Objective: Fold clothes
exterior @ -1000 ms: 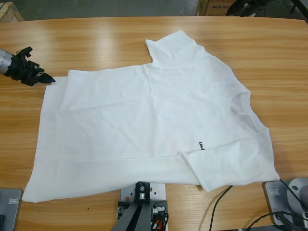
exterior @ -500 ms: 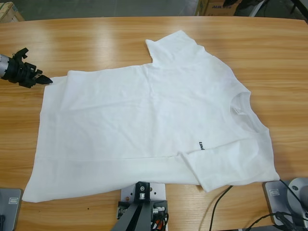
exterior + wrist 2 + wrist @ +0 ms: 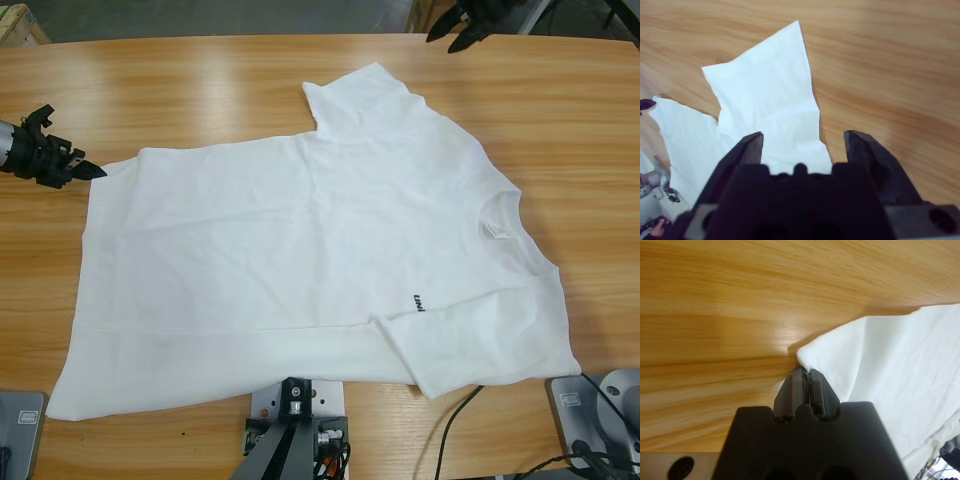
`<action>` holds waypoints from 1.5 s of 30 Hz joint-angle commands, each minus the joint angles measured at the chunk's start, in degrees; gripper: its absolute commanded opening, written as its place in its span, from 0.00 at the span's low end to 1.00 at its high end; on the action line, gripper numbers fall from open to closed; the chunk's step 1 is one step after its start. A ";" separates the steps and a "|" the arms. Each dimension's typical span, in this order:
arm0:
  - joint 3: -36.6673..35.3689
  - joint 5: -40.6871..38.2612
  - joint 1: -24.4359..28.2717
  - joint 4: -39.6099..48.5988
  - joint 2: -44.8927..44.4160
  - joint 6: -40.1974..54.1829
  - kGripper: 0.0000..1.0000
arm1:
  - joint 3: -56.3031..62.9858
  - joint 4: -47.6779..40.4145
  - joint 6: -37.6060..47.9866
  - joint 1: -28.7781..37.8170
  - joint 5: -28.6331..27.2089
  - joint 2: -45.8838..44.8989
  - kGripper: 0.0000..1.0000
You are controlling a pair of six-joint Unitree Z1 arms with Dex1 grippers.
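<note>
Right gripper (image 3: 462, 28) swings into view up top, jaws spread, empty; left gripper (image 3: 72, 169), closed, stays at the edge of the flat plain white cotton T-shirt (image 3: 310, 240).

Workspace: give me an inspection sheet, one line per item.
Surface: long wooden table, bare around the shirt.
Job's things: white T-shirt spread flat, neck toward the picture's right, one sleeve folded in over the chest by the lettering.
Clutter: nothing seen.
Grippers: left gripper shut, at the shirt's hem corner; whether it pinches cloth is unclear. Right gripper open, over the table's far edge.
Cables: black cable at the near edge.
Surroundings: cardboard box beyond the table.
</note>
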 commanded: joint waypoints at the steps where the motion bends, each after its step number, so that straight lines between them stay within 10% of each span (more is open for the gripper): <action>1: 4.84 -0.47 -1.73 -3.77 1.30 -1.96 0.00 | -4.36 3.67 -0.34 -1.36 1.13 6.83 0.66; 24: 6.98 -0.74 -4.21 -8.25 2.58 -4.79 0.00 | -11.50 8.15 -0.25 2.04 -6.50 12.24 0.72; 29: 6.96 -0.74 -4.31 -8.87 2.67 -5.30 0.00 | -11.48 8.50 -0.43 2.05 -4.39 12.50 0.39; 45: 7.56 -0.74 -4.29 -8.89 2.67 -5.32 0.00 | -11.66 8.62 -0.43 5.50 -0.34 12.77 0.36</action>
